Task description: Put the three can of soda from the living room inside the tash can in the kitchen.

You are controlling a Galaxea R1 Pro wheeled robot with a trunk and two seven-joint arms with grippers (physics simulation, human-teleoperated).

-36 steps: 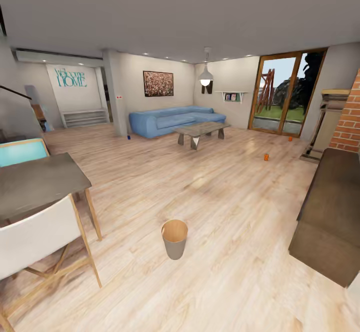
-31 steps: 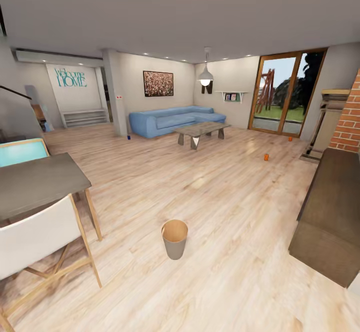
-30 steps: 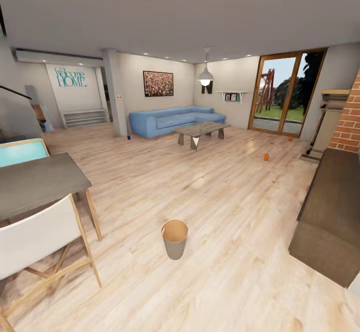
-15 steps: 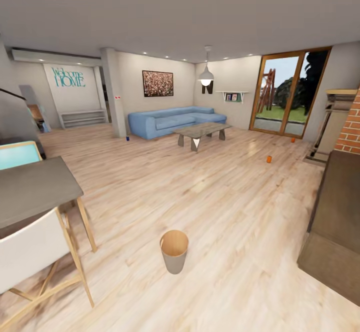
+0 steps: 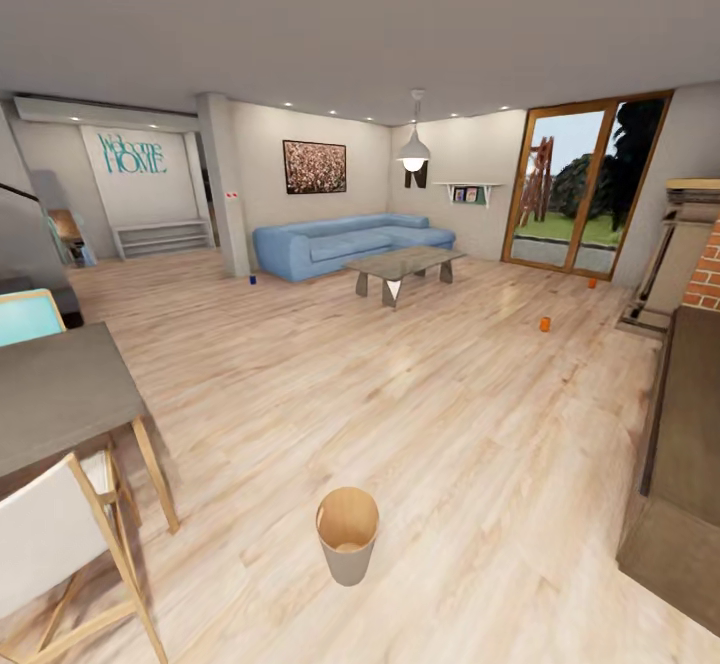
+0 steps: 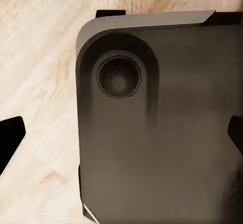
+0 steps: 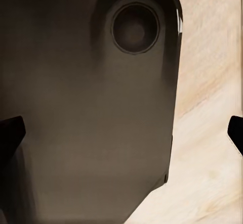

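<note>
Head view, left to right. Your table [image 5: 50,394] and white chair [image 5: 40,544] occupy the near left. Beyond them, the blue can [image 5: 252,280] stands on the floor [image 5: 400,394] just beside the pillar [image 5: 222,184] at the end of the sofa [image 5: 340,242]. The trash can [image 5: 347,534] stands upright and open-mouthed on the floor at near centre, apparently empty. The coffee table [image 5: 402,269] sits mid-room in front of the sofa. One orange can [image 5: 545,324] stands on open floor right of centre; the second orange can [image 5: 592,283] stands farther off, near the glass doors [image 5: 570,189]. A dark cabinet [image 5: 690,464] lines the near right.

Wrist views. Each looks down past a dark part of your robot's body to the floor. Dark fingertips [image 6: 10,143] of the left claw [image 6: 121,138] sit at opposite edges of its picture, as do those [image 7: 10,133] of the right claw [image 7: 121,133], so both claws are spread wide and hold nothing.

Risks. All three cans are well apart from the bin and from each other, so you face three separate trips. You could clip the light bin in passing and tip it. Each can is small and upright on bare floor; a low, off-centre approach would likely knock it over and send it rolling, perhaps under the sofa.
</note>
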